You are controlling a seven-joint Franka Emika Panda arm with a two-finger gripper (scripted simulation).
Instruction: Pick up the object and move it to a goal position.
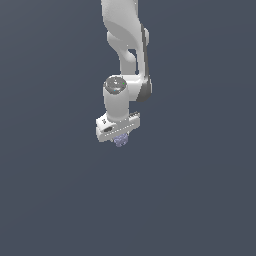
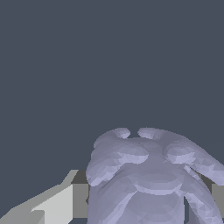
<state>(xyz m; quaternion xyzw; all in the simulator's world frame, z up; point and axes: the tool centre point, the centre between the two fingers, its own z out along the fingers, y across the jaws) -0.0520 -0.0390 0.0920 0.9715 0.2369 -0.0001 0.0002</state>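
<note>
**A:** Where does the lump (image 1: 120,141) sit relative to your gripper (image 1: 119,138)?

**Me:** Right under it, tucked between my fingers. In the exterior view only a small lavender-grey bump pokes out below the white body of my hand, a touch toward that view's right of the hand's middle. Everything else around it is flat dark blue-grey ground (image 1: 50,200).

**A:** And closer in?

**Me:** Going left to right in the wrist view: first one pale finger (image 2: 57,205) with its dark pad against the lump's side, then the lump (image 2: 148,179) itself, swollen and knobbly, then a sliver of my other finger (image 2: 218,194) at the far edge. So I'm clamped on it from both sides, as far as I can judge; I see no gap on the near side.

**A:** Does it have a long axis?

**Me:** Not one I can call. It looks about as wide as it is deep.

**A:** Is it off the ground?

**Me:** I can't tell. Nor can I see any goal marker, so I can't say which way the carry must go
</note>
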